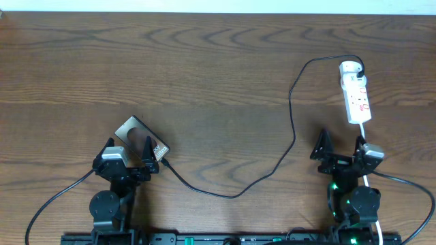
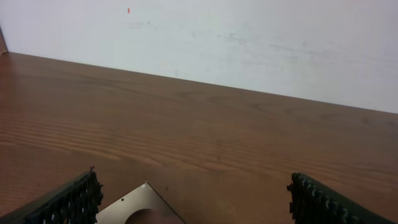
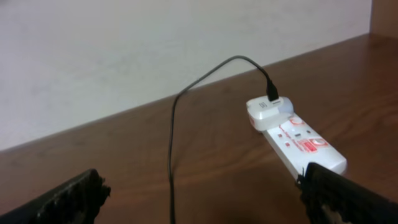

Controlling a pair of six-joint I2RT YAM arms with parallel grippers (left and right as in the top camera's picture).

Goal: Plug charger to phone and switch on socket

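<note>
Left gripper (image 1: 129,144) is held open, its fingers spread well above the table near the phone (image 1: 135,131), which is laid flat and diagonal on the surface (image 1: 218,54). The charger (image 1: 235,196) is run from the phone's near-right end across to the far end of the socket (image 1: 356,95). The socket is laid at right, just beyond the open right gripper (image 1: 340,139).

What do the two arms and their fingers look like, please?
The left arm and right arm are black, each with a pale grey block at the wrist. The left gripper and right gripper have tapered, ribbed black fingers. A black cable loops from each arm's wrist, and green lights glow on the right arm.
</note>
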